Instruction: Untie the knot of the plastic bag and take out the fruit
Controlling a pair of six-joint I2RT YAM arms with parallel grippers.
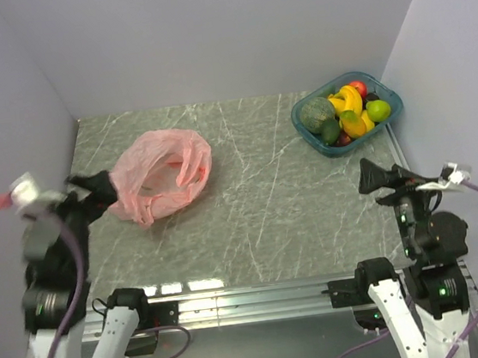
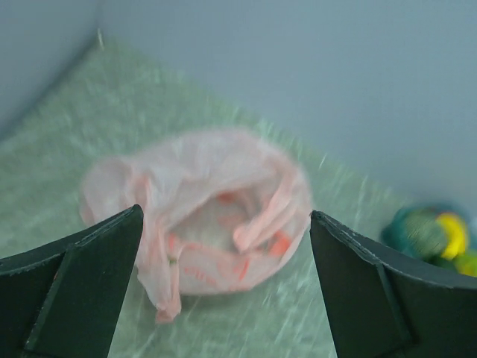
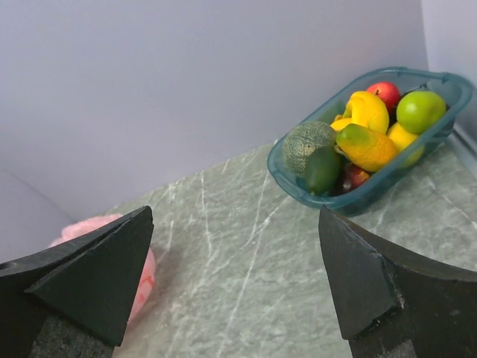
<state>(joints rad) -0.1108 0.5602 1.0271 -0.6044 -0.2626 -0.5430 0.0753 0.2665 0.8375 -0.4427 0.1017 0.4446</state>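
Note:
The pink plastic bag point(image 1: 161, 175) lies flat and slack on the left of the table, its mouth open. Its handle loops point(image 2: 261, 220) lie loose across the opening, and no knot shows. The fruit point(image 1: 348, 110) is piled in a teal tray point(image 1: 349, 147) at the back right: bananas, a yellow oval, a lime-green round one and a dark green one. My left gripper point(image 1: 93, 185) hovers open at the bag's left edge, the bag point(image 2: 201, 216) blurred between its fingers. My right gripper point(image 1: 370, 177) is open in front of the tray, holding nothing.
The tray point(image 3: 387, 183) also holds a dull-green melon point(image 3: 307, 143) and a red apple point(image 3: 384, 93). Grey walls close in the table at the left, back and right. Between the bag point(image 3: 80, 227) and the tray lies marbled green tabletop point(image 1: 266, 193).

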